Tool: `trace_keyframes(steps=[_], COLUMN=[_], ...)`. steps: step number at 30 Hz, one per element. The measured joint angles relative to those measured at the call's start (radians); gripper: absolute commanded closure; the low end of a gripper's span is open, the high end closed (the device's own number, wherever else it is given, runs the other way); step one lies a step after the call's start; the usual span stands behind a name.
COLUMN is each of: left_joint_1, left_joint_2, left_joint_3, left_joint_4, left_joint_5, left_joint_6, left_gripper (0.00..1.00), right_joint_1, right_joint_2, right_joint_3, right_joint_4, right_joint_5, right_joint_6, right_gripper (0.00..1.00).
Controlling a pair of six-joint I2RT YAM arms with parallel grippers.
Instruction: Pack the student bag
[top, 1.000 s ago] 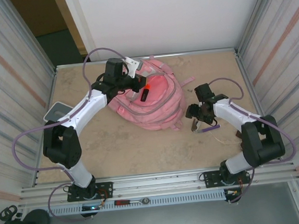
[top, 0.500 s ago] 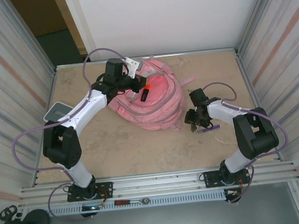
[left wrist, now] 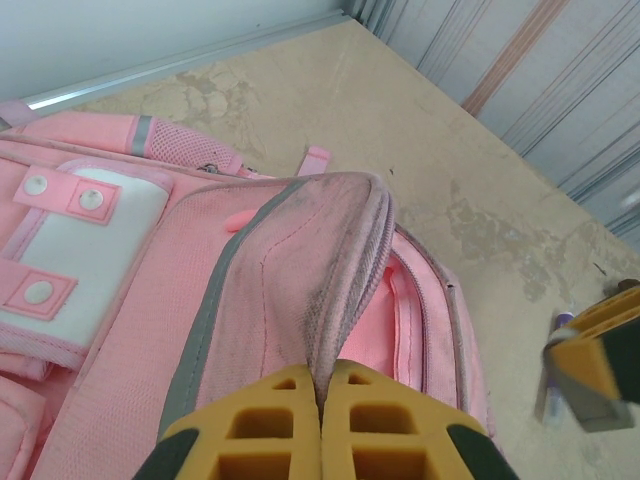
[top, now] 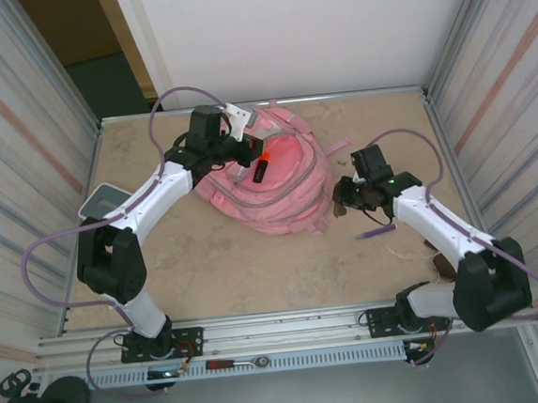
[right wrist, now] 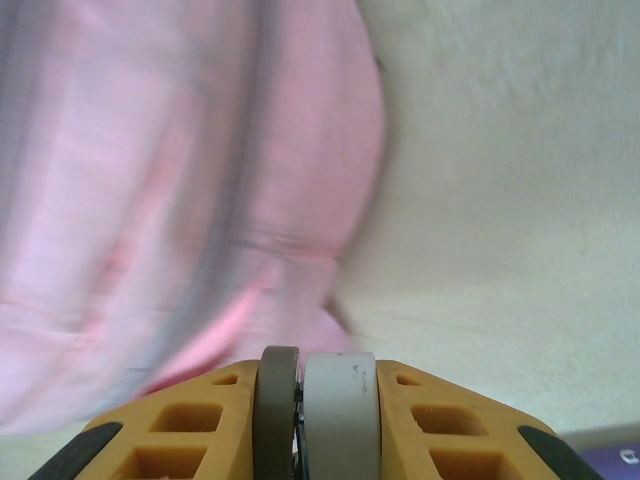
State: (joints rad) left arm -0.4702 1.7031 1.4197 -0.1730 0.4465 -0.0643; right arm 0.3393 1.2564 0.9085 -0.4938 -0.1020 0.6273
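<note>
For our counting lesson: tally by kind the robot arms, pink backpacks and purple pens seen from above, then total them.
robot arms: 2 (left arm, right arm)
pink backpack: 1
purple pen: 1
total: 4

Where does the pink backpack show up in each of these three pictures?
Top external: student bag in the middle, toward the far wall.
Left wrist: student bag left and centre, edge pinched in the left pincer.
Right wrist: student bag, blurred pink, left half.
Shared landmark: the beige tabletop to its right.
</note>
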Motion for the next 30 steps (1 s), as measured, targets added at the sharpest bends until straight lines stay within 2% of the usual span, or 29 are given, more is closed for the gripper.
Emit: trace_keyframes(steps=[4,8,11,15,18,24,30], left_joint_1=[0.0,0.0,0.0,0.0,0.003,0.008,0.008], left_joint_2=[-0.002,-0.002,-0.002,-0.002,-0.002,-0.002,-0.002], left_joint_3=[-0.003,-0.004,-0.004,-0.004,-0.003,-0.003,-0.003], left_joint_4=[0.007,0.014,0.014,0.014,0.014,0.014,0.014], left_joint_5=[0.006,0.013,0.019,0.025,0.02,0.022,0.021], left_joint_6=[-0.004,-0.021,-0.04,-0.063,-0.072,-0.072,-0.071], left_gripper=[1.0,1.0,1.0,1.0,1.0,1.0,1.0], right_joint_1=[0.011,0.06,0.102,0.147,0.153,0.131,0.065], right_joint_2=[-0.01,0.093,0.213,0.376,0.441,0.393,0.145], right_joint_3=[0.072,0.15,0.219,0.333,0.362,0.309,0.149], right_joint_4=[0.071,0.225,0.341,0.432,0.469,0.46,0.331], right_joint_5=[-0.079,-0.145,-0.156,-0.135,-0.131,-0.127,-0.093], right_joint_6=[0.058,0.16,0.239,0.308,0.33,0.294,0.188], right_gripper=[0.69,0.69,0.65,0.55,0.48,0.39,0.35])
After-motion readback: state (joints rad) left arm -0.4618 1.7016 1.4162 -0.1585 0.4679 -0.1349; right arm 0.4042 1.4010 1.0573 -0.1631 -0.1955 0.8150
